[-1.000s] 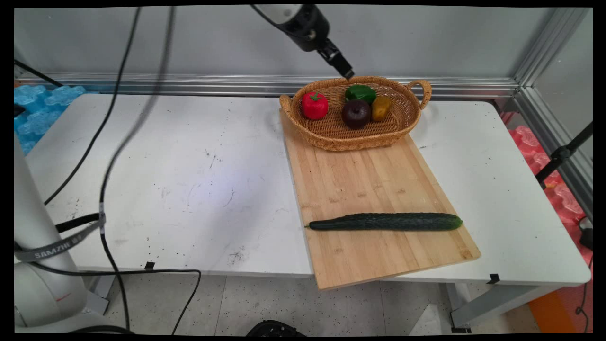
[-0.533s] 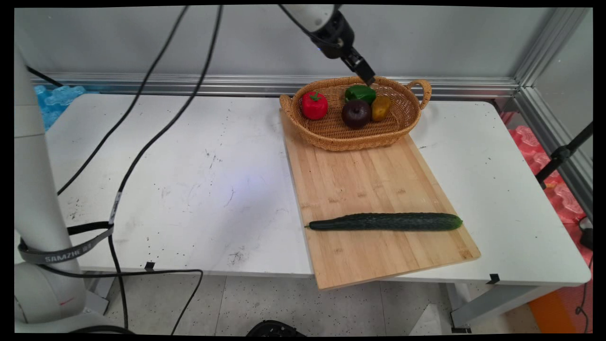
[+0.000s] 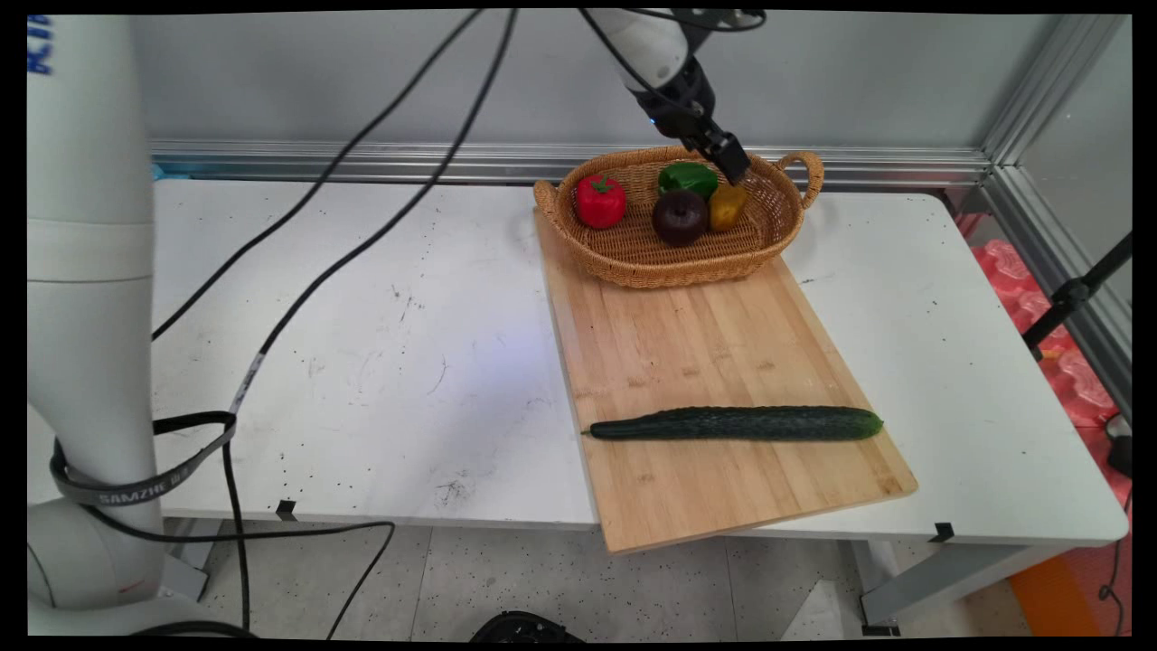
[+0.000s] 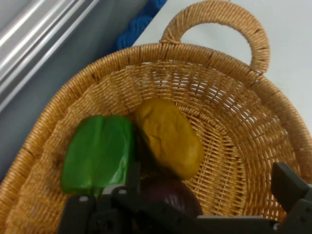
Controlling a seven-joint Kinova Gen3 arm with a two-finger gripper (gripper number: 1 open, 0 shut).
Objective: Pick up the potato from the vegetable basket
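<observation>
Near edge of the board: I see a long dark green cucumber (image 3: 734, 423) lying flat across the wooden cutting board (image 3: 696, 353).
Table: the board lies on the white table (image 3: 362, 334), and its near corner sticks out past the table's edge.
Far end of the board: a woven basket (image 3: 633, 258) with two loop handles sits on it.
Inside the basket: a red pepper (image 3: 599, 201) on the left, a dark purple round fruit (image 3: 680, 217) in the middle, a yellow pepper (image 3: 727, 206) just beside it, and a green pepper (image 3: 685, 177) behind them.
Gripper: my gripper (image 3: 734, 168) hangs over the back of the basket, closest to the yellow pepper (image 4: 168, 136) and the green pepper (image 4: 100, 153).
Fingers: I see them spread wide in the hand view, with nothing between them.
</observation>
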